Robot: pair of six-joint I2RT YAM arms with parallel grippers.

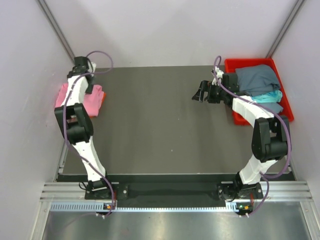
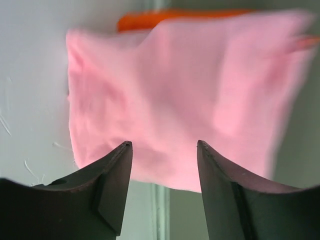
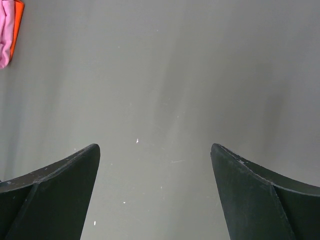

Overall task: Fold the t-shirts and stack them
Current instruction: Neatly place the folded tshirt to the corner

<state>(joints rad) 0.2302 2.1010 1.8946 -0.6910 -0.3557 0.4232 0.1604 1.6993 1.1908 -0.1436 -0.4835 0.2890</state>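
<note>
Starting mid-table: R end effector (image 1: 200,93) hangs over the bare, matte dark-grey table (image 1: 150,130). Its black tapered fingers (image 3: 55,175) are spread wide w/ nothing between them.

Farther out, at the L edge, the pink t-shirt (image 1: 94,102) lies as a roughly rectangular pad of soft, slightly wrinkled cloth on top of the orange t-shirt (image 2: 150,20); only a thin orange strip shows. L end effector (image 2: 164,145) hovers above the pink cloth, jaws apart, gripping nothing.

Far R: rigid red plastic tray (image 1: 239,118), rectangular, holds the crumpled grey-blue t-shirt (image 1: 257,77) and teal t-shirt (image 1: 268,96), which touch.
</note>
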